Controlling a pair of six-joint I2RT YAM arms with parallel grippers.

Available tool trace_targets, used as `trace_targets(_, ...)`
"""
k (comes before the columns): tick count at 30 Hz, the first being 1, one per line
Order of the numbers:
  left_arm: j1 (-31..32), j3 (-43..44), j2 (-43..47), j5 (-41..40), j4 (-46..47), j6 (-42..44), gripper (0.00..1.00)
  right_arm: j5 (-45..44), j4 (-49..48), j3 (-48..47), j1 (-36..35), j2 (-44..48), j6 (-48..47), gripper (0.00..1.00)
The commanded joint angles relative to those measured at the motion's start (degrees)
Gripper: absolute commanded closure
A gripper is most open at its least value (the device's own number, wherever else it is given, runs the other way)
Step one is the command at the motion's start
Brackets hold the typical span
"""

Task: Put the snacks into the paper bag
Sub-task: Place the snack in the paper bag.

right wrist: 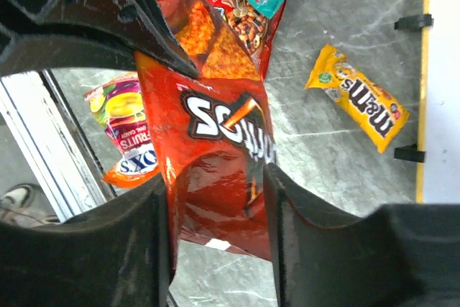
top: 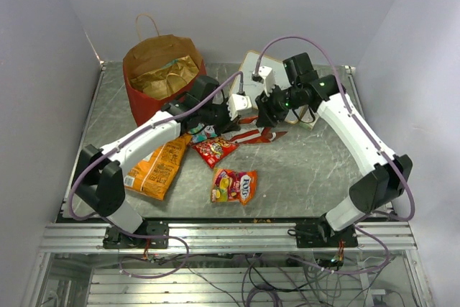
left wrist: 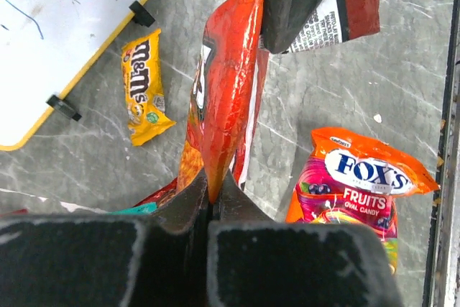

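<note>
Above the middle of the surface [top: 309, 170], we see the left fingers [left wrist: 180, 213] pinched tight on one edge of the dark red Doritos bag [right wrist: 215, 141], while the right fingers [right wrist: 298, 221] stand parted on either side of it. The paper bag [top: 135, 98] stands upright at the far left corner, well apart; the Fox's pack [top: 233, 186] lies flat nearby

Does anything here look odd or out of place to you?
Yes: the Doritos bag hangs crumpled between both arms, pinched by the left gripper, with the right gripper open around it.
</note>
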State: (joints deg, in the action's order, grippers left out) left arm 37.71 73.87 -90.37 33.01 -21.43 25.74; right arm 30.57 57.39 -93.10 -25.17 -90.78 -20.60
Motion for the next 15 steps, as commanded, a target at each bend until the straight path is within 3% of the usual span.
trace_targets(1,-0.12,4.66,4.89,0.04,-6.58,4.43,0.93,-0.54,0.52,-0.44,0.9,5.58,-3.01,0.5)
trace_targets(15,-0.71,24.86,4.3,-11.66,-20.19,5.4,0.93,14.54,9.41,-11.17,3.2,10.68,-11.83,0.27)
